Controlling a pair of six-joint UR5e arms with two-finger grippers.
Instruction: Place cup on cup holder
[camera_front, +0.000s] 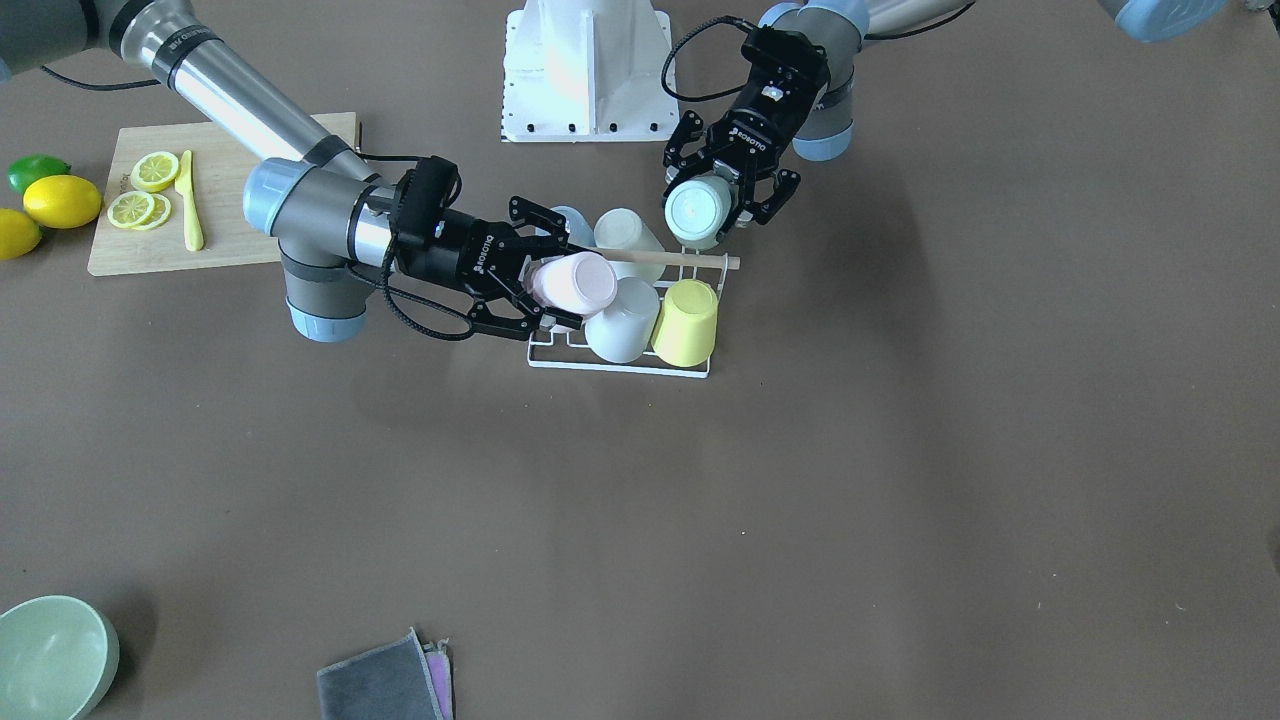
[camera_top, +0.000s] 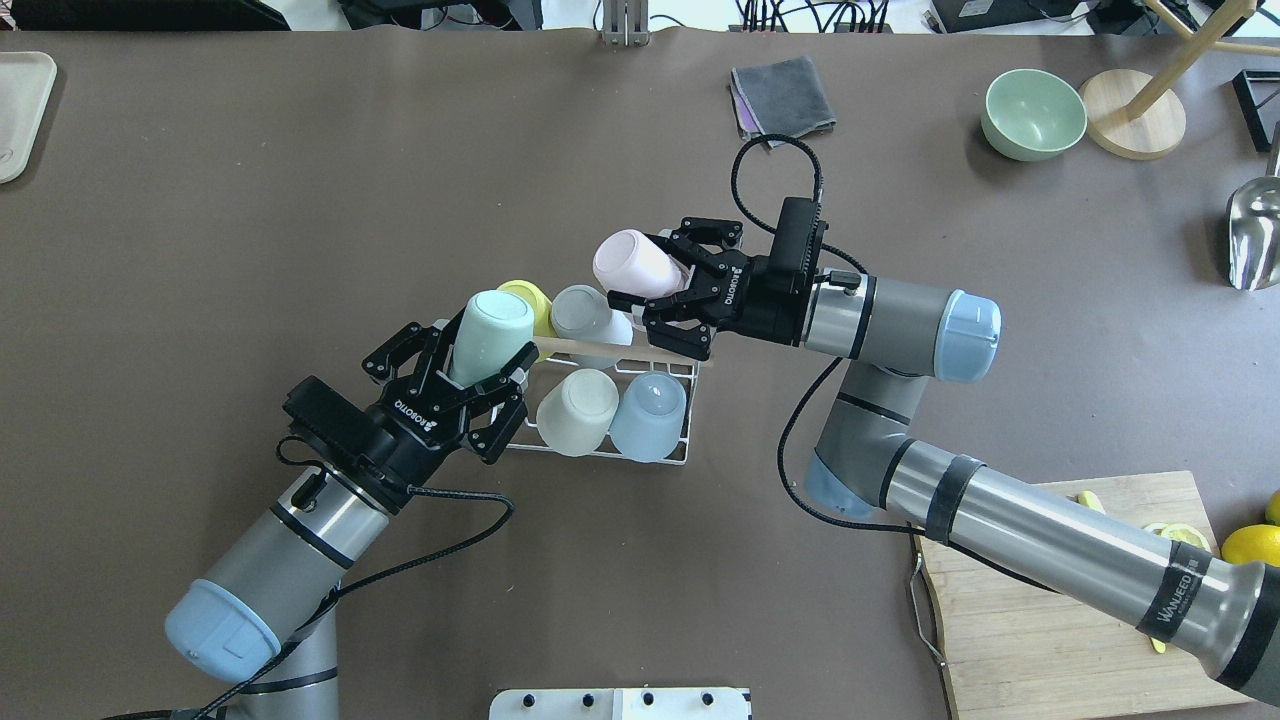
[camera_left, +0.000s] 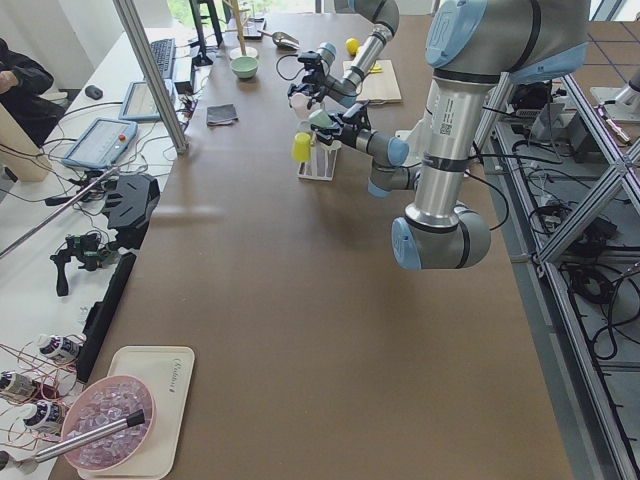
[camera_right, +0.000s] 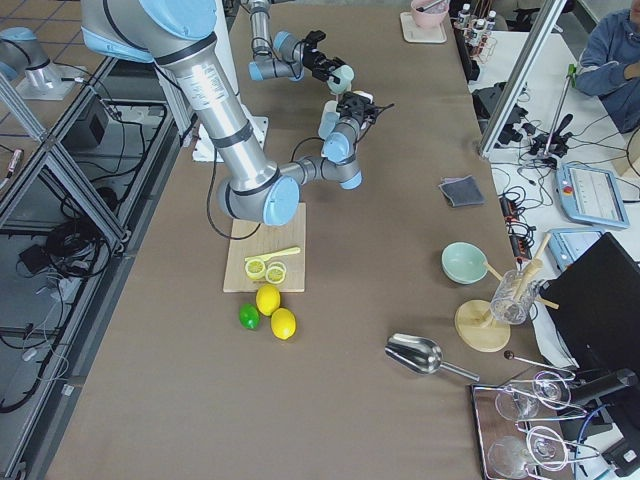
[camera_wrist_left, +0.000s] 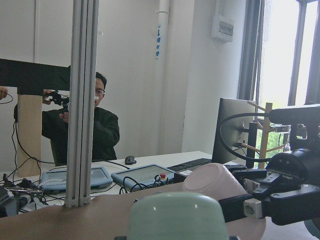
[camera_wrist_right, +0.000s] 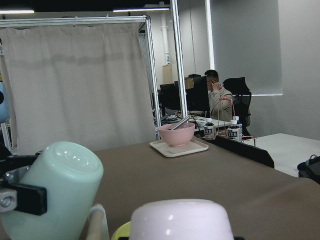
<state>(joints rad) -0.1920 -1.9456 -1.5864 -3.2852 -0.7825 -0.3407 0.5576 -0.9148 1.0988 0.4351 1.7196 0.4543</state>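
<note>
The cup holder (camera_top: 655, 460) is a white wire rack with a wooden rod (camera_top: 600, 349) across its top, at mid-table. It carries yellow (camera_top: 524, 297), white (camera_top: 583, 314), cream (camera_top: 578, 410) and light blue (camera_top: 648, 416) cups. My left gripper (camera_top: 480, 362) is shut on a mint green cup (camera_top: 490, 333), tilted above the rack's left end. My right gripper (camera_top: 660, 282) is shut on a pink cup (camera_top: 633, 264), tilted above the rack's far right corner. In the front view the mint cup (camera_front: 697, 210) and pink cup (camera_front: 575, 283) hang over opposite ends of the rack (camera_front: 620, 366).
A cutting board (camera_front: 225, 215) with lemon slices (camera_front: 155, 170) and a yellow knife (camera_front: 188, 200) lies by my right arm, with lemons (camera_front: 62, 200) and a lime (camera_front: 35, 170) beside it. A green bowl (camera_top: 1034, 113) and a grey cloth (camera_top: 785, 95) sit at the far side.
</note>
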